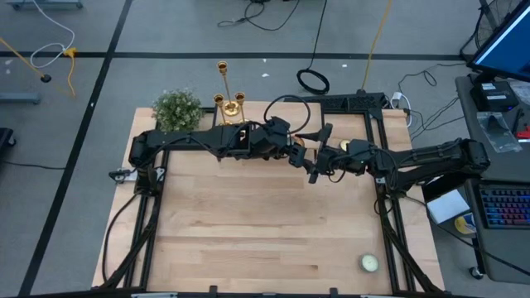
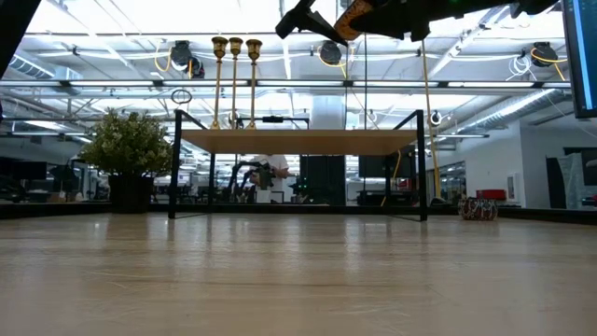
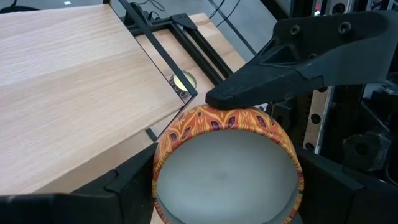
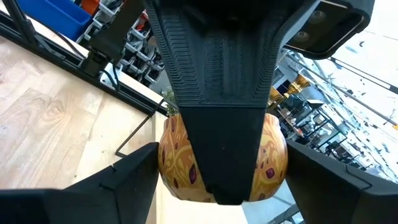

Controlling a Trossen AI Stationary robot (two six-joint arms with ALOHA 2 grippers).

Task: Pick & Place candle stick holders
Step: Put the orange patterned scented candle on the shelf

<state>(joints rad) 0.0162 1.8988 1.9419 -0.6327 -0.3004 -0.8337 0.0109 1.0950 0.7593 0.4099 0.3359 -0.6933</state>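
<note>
Three gold candle stick holders [image 1: 225, 99] [image 2: 235, 79] stand on their bases at the table's far edge, next to a small green plant [image 1: 176, 109]; no gripper is near them. High over the table's middle my left gripper [image 1: 300, 155] [image 3: 227, 186] is shut on a short round candle [image 3: 227, 168] [image 4: 177, 155] with an orange patterned wall and a pale flat face. My right gripper [image 1: 320, 159] [image 4: 221, 180] meets it from the table's right, open, its fingers standing on either side of the same candle. My left gripper pinches the candle's patterned wall [image 3: 163, 155] between its two fingers, one on each side. The pale flat face is turned back toward the wrist. The candle is lifted well clear of the table. My right gripper has one finger [image 3: 292, 56] lying along the candle's far rim [image 3: 249, 115]; whether it touches, I cannot tell.
A pale candle [image 1: 369, 263] [image 3: 182, 81] lies near the table's near right corner. Black frame rails [image 1: 389, 207] run along the table's left and right sides. The wooden top [image 1: 248, 223] between them holds that pale candle.
</note>
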